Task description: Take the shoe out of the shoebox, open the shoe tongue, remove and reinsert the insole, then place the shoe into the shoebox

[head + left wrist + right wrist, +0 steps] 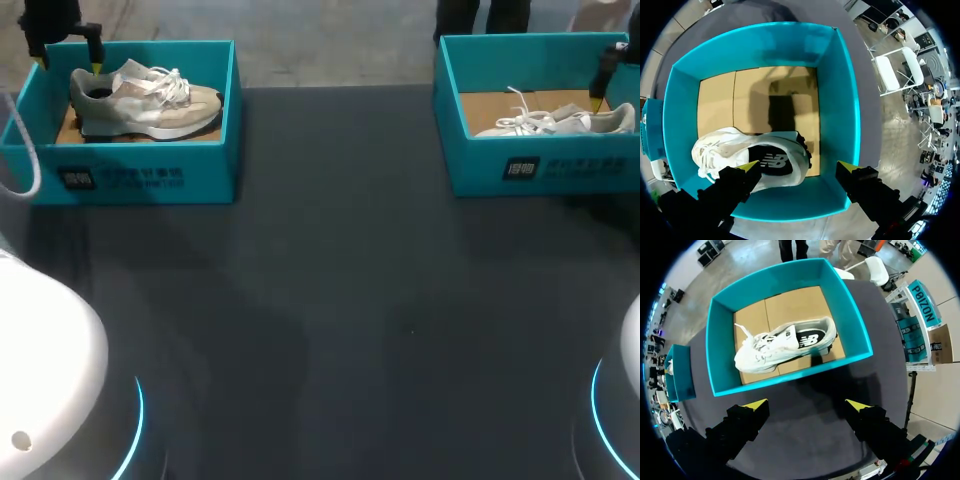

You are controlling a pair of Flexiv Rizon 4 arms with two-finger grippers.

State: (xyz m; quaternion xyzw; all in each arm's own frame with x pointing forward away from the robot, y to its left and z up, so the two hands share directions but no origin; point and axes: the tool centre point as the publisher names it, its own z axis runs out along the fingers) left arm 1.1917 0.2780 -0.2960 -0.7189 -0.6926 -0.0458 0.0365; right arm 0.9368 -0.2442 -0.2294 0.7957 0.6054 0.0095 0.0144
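A dark bench [330, 300] carried two teal boxes at its far corners. The left shoebox [130, 175] held a white and beige shoe [145, 98]. The right shoebox [540, 170] held a white shoe [555, 122]. Each box front bore dark print [80, 178], too small to read. The left tool [797, 165] hung wide open and empty over its box. The right tool [806, 404] was also wide open and empty, over the bench before its box.
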